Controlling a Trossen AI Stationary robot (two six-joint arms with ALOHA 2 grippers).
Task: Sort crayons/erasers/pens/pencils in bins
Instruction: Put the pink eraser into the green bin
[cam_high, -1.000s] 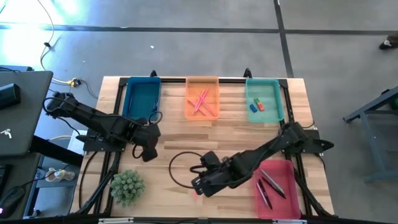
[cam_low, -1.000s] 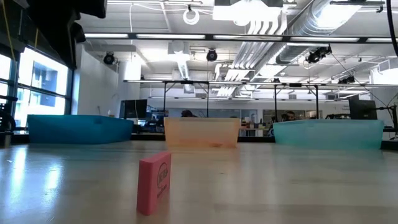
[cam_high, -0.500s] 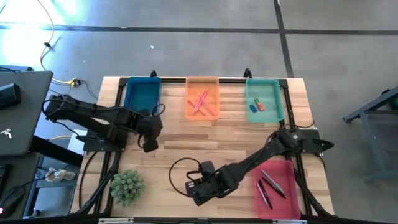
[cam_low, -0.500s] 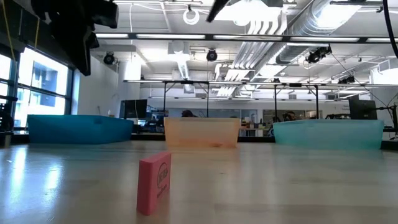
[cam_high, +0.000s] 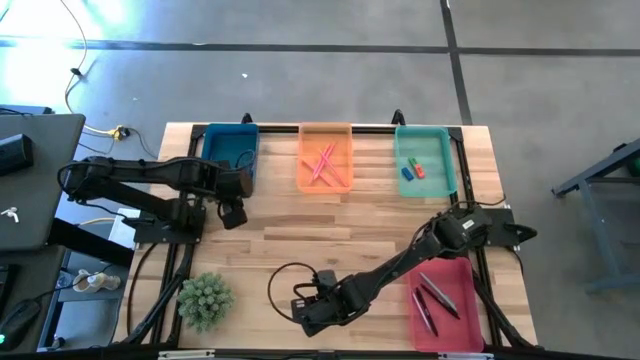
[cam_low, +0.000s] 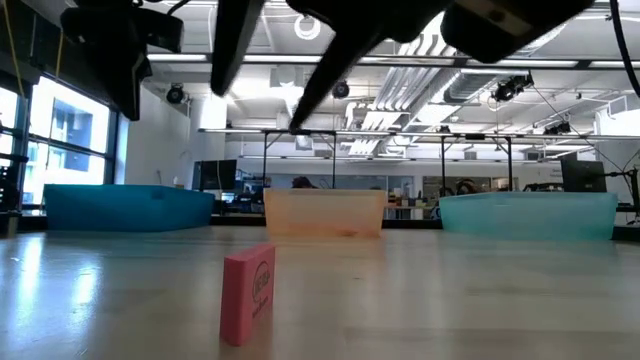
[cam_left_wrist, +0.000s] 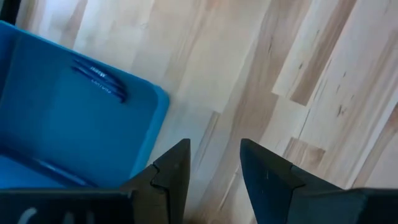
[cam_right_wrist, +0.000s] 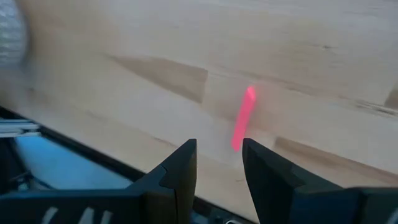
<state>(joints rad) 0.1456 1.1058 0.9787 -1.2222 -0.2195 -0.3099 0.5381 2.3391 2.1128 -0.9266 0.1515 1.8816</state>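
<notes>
Sorting looks nearly done: pink sticks lie in the orange bin (cam_high: 325, 160), erasers (cam_high: 413, 167) in the teal bin (cam_high: 445, 160), pens (cam_high: 435, 297) in the red bin (cam_high: 470, 310). One pink eraser (cam_low: 248, 293) stands loose at the near edge (upright). Right gripper (cam_right_wrist: 217, 163) hovers over it, jaws narrowly parted, empty; left gripper (cam_left_wrist: 213, 163) likewise beside the blue bin (cam_high: 230, 150).

pink block (cam_right_wrist: 243, 118) motion-blurred, plant (cam_right_wrist: 11, 37) cropped

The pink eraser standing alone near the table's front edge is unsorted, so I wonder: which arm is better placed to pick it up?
Right. The right hand hovers open just short of the pink eraser. The left hand hangs empty by the dark blue bin at the far side.
</notes>
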